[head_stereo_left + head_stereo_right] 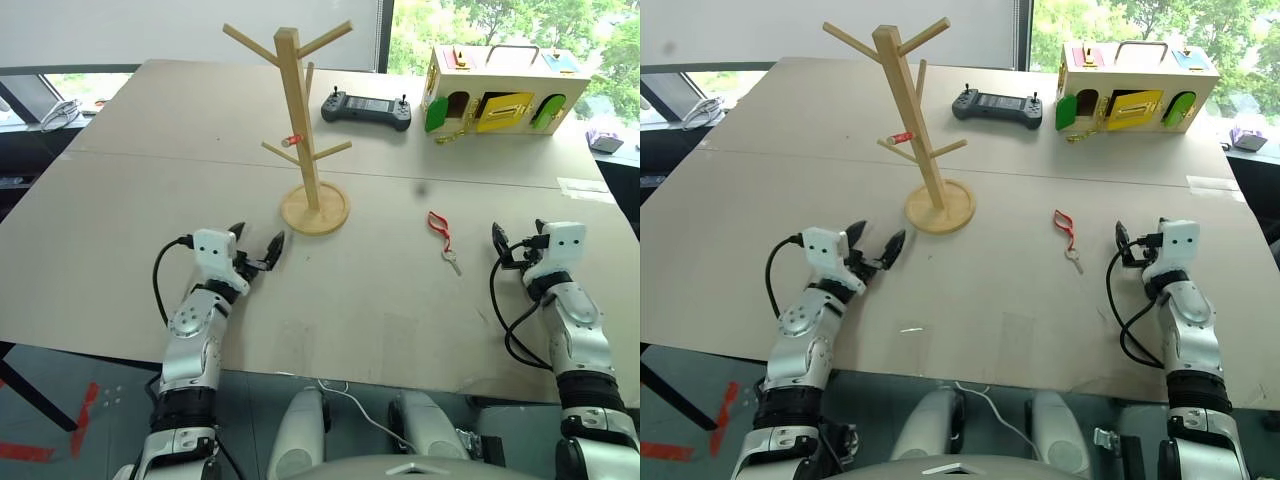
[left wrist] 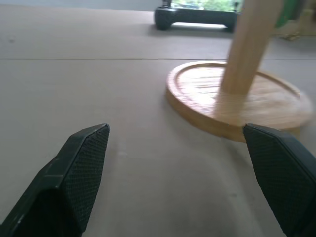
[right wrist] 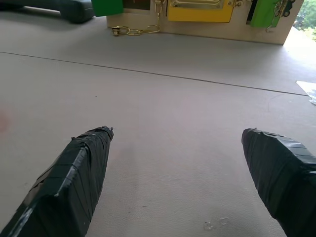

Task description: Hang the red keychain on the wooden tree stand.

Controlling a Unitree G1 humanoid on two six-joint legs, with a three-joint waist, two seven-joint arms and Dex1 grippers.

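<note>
Red keychain flat on the tabletop, both grippers empty and spread.

From the left: our left gripper (image 1: 256, 249) rests open near the round base of the wooden tree stand (image 1: 303, 130); the red keychain (image 1: 441, 234) lies between this stand and our right gripper (image 1: 516, 244), also open, toward the right edge of the tabletop (image 1: 120, 230). We judge the strap light and limp, so we should pinch the red loop, not the small key.
</note>
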